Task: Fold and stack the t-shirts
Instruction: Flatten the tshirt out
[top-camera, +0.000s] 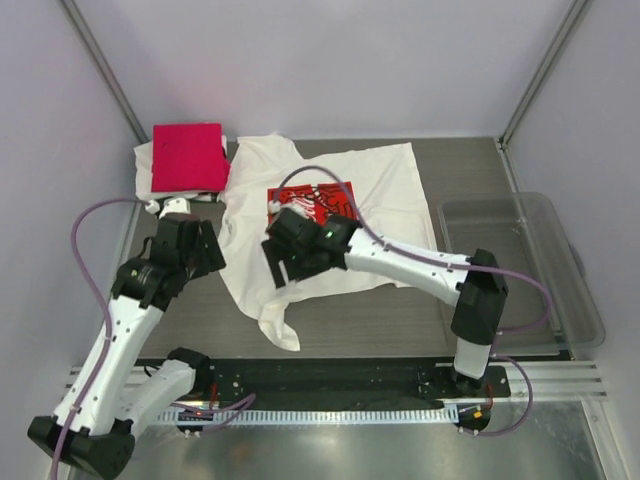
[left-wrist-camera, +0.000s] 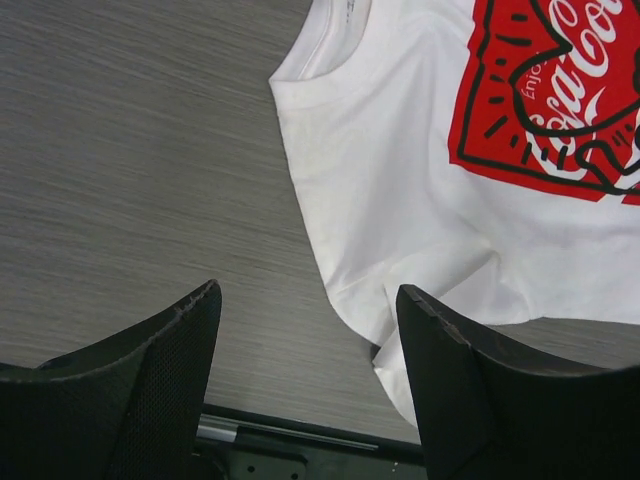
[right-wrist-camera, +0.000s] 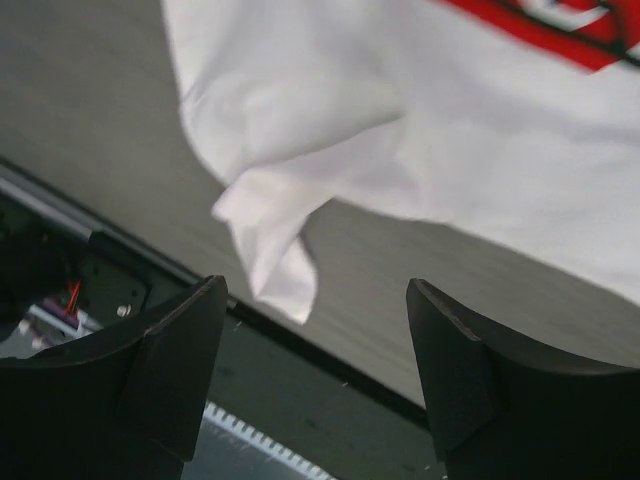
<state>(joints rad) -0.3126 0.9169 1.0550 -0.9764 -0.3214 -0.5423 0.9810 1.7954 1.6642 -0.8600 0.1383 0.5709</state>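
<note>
- On the desk (top-camera: 350, 315), at its middle, the white Coca-Cola shirt (top-camera: 385, 185) lies spread out with the red print facing up. Its near-left part is rumpled, and one sleeve (right-wrist-camera: 270, 230) trails toward the near edge.
- At the far left corner, the crimson shirt (top-camera: 187, 157) sits folded into a neat square on top of a second white shirt (top-camera: 143, 162), whose edge peeks out on the left.
- The left fingers (left-wrist-camera: 150, 390) hover over bare desk just beside the printed shirt's collar side. They are spread apart with nothing between them.
- The right fingers (right-wrist-camera: 150, 380) hang above the rumpled near-left part of that shirt, spread wide too — empty, with the crumpled sleeve below them.
- A clear tub (top-camera: 575, 290) stands at the right, apart from the shirts.
</note>
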